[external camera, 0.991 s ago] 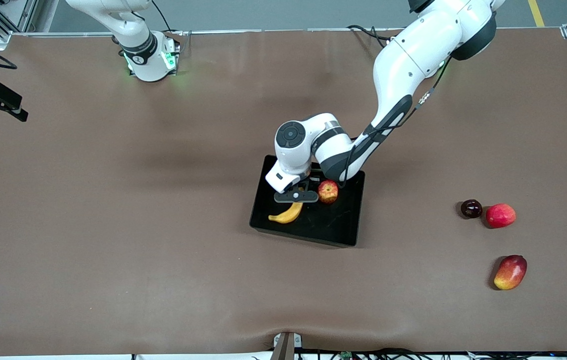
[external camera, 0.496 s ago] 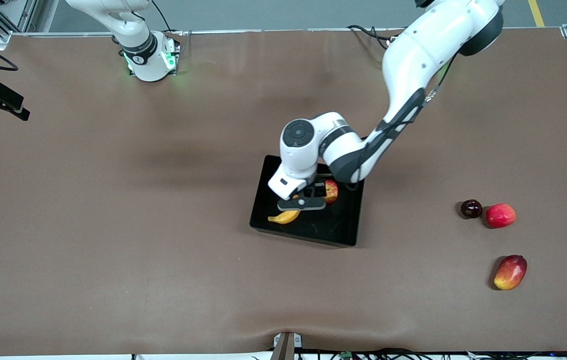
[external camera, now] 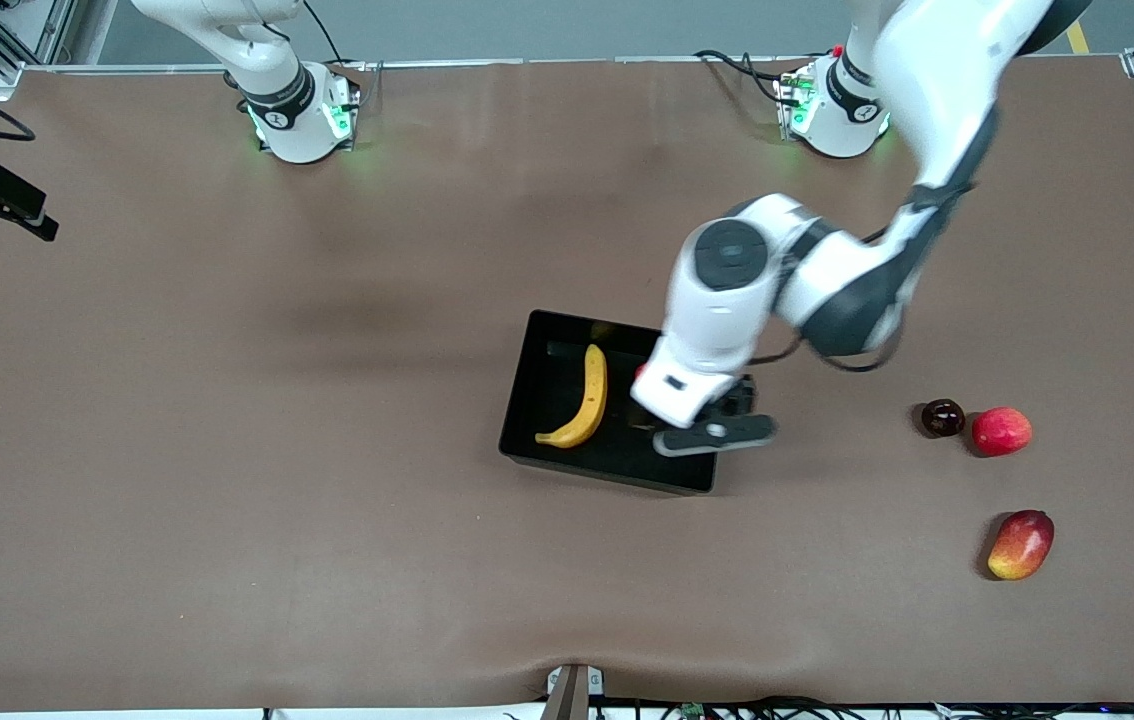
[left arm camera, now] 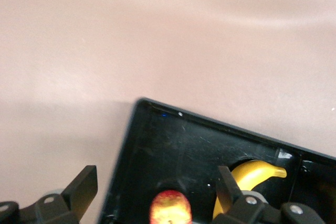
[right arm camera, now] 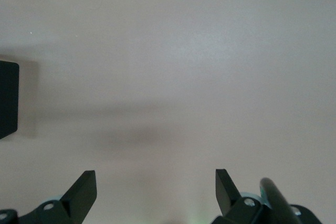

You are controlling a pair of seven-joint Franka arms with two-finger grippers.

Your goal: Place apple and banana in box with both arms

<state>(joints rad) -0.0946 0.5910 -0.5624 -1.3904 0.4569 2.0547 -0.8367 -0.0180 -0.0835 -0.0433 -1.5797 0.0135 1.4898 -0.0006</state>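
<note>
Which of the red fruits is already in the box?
Only the apple, streaked with yellow, lies in the box beside the banana. The pink-red fruit and mango lie on the table, toward the left arm's end.

A brown mat covers the counter (external camera: 227,480); grey floor (external camera: 527,25) with a yellow line (external camera: 1072,25) lies past its edge.

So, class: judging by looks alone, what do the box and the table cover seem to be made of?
The box: probably hard plastic, glossy black, showing fine scuffs and glints inside. The table cover: seemingly a soft matte brown sheet, vinyl or leatherette perhaps; it ripples gently near its edges.
</note>
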